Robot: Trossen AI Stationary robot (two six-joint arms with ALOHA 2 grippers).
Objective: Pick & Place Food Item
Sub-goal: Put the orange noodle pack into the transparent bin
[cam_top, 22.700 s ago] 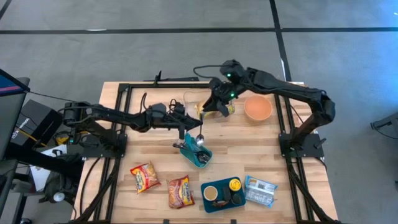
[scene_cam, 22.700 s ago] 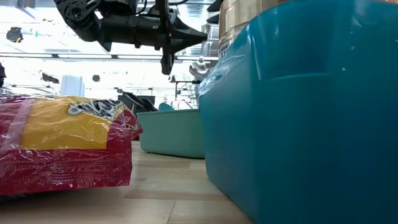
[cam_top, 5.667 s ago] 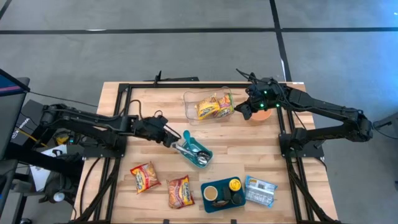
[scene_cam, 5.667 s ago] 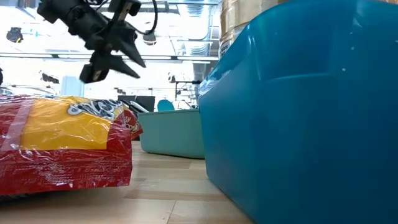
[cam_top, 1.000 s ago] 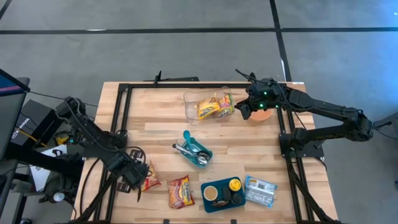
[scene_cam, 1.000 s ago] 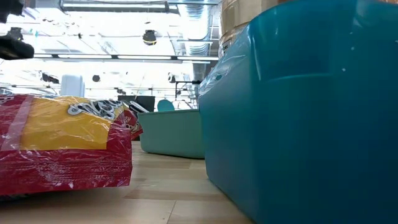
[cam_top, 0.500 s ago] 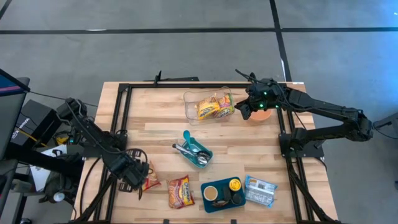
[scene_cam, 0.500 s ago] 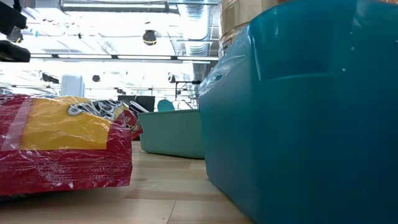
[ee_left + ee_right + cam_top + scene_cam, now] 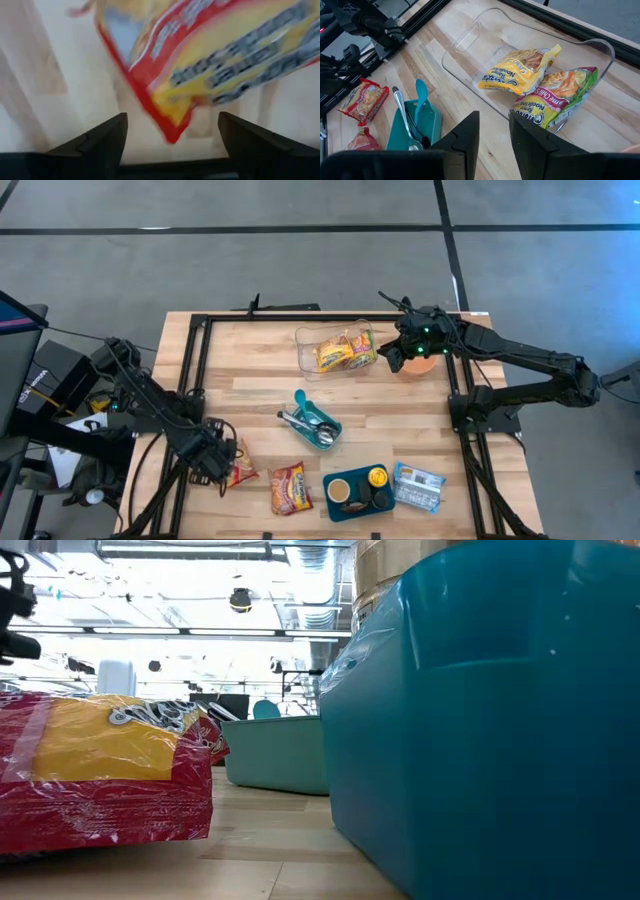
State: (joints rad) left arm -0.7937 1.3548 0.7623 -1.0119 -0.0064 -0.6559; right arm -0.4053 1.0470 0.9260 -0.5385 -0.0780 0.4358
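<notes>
**Operator:** What's different on your left side compared with a moment ago?

**Robot:** My left jaws (image 9: 222, 470) have just spread wide. A second ago they were about half as far apart, above the near-left part of the surface (image 9: 400, 405). Now both fingers (image 9: 100, 142) stand well apart in my wrist view, with the red and yellow noodle packet (image 9: 240, 468) lying just ahead of them, its corner roughly centred in the gap. Nothing is held yet; the packet rests flat on the wood, and I can't tell whether a finger touches it.

**Operator:** And what does that mean for the job?

**Robot:** I read it as readying a pick: the jaws are wide enough to straddle the packet's edge, so the next step is likely to come down and close on it. Two packets already lie in the clear container (image 9: 335, 348) at the far side, so I judge this one goes there too. A second red packet (image 9: 290, 487) waits just beyond the first, away from my left jaws.

**Operator:** The right arm?

**Robot:** It hasn't moved. My right jaws (image 9: 388, 358) hover beside the clear container, part open and empty, with the orange bowl (image 9: 428, 362) close by.
</notes>
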